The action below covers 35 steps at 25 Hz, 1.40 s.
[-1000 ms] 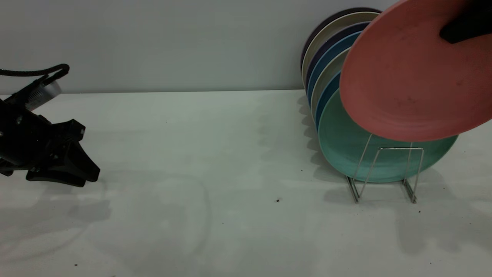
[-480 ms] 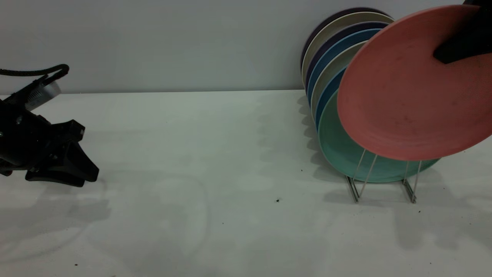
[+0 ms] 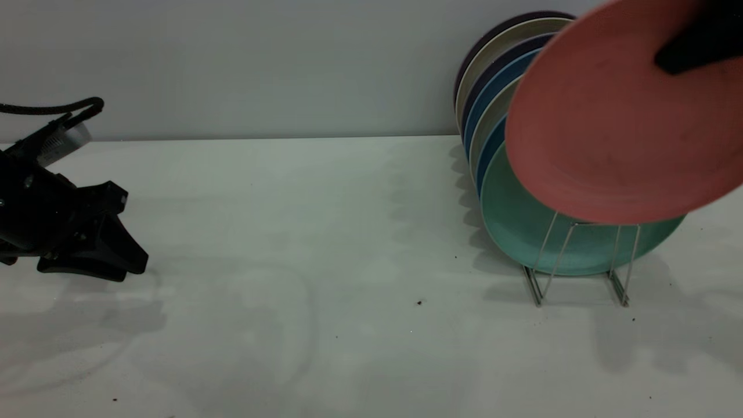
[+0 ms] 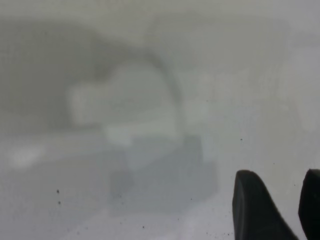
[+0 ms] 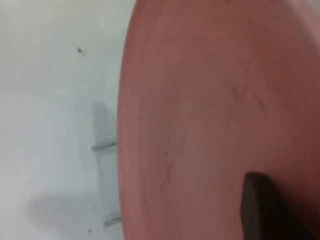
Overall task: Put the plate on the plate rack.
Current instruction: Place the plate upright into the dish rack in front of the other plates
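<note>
Compared with half a second ago, the plate (image 3: 615,116) sits a little higher and more to the left over the plate rack (image 3: 580,261); its lower edge, which had come down close to the top of the front wire loop, is now lifted again so that the top bar of the loop shows just under it. The plate is not in any slot. It hangs tilted in the air, above and in front of the teal-green plate (image 3: 522,232) that stands in the rack, and it hides a large part of the row of other plates (image 3: 487,75) behind.

The right end effector (image 3: 696,46) pinches the plate at its upper edge; one dark finger lies across the face, also seen in the right wrist view (image 5: 260,210). The left end effector (image 3: 93,255) is parked low over the tabletop (image 3: 319,261), far to the left of the rack, with its fingers spread a little apart (image 4: 255,210).

I judge this small rise as a correction of the approach, not a retreat: the lower edge must come down in front of the teal-green plate, behind the front loop. The placing is not yet done.
</note>
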### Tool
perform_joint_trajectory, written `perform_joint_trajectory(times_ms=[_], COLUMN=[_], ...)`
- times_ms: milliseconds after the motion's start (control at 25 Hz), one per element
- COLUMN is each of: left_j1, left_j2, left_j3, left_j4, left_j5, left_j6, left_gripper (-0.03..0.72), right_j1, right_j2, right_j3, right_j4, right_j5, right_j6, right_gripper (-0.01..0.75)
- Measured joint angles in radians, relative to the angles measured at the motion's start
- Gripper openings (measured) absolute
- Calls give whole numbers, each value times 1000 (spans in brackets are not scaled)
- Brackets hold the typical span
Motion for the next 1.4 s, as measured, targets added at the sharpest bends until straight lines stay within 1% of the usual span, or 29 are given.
perform_joint_trajectory(times_ms=[120, 320, 720, 1000, 1320, 1400], left_j1=[0, 0, 0, 0, 0, 0], left_j2=[0, 0, 0, 0, 0, 0], left_j3=[0, 0, 0, 0, 0, 0], left_j4=[0, 0, 1, 1, 1, 1], left_j5=[-3, -4, -4, -3, -3, -3], left_j6=[0, -3, -3, -3, -3, -3], left_gripper=[261, 261, 261, 261, 261, 261], right_j1=[0, 0, 0, 0, 0, 0], right_j2=[5, 50, 134, 222, 257, 258], right_j3=[-49, -83, -88, -88, -88, -88], right_j4=[-19, -21, -5, 34, 73, 74], right_j5=[15, 27, -3, -4, -1, 8], right_j6=[32, 43, -20, -68, -106, -105], right_gripper=[128, 128, 128, 128, 128, 144])
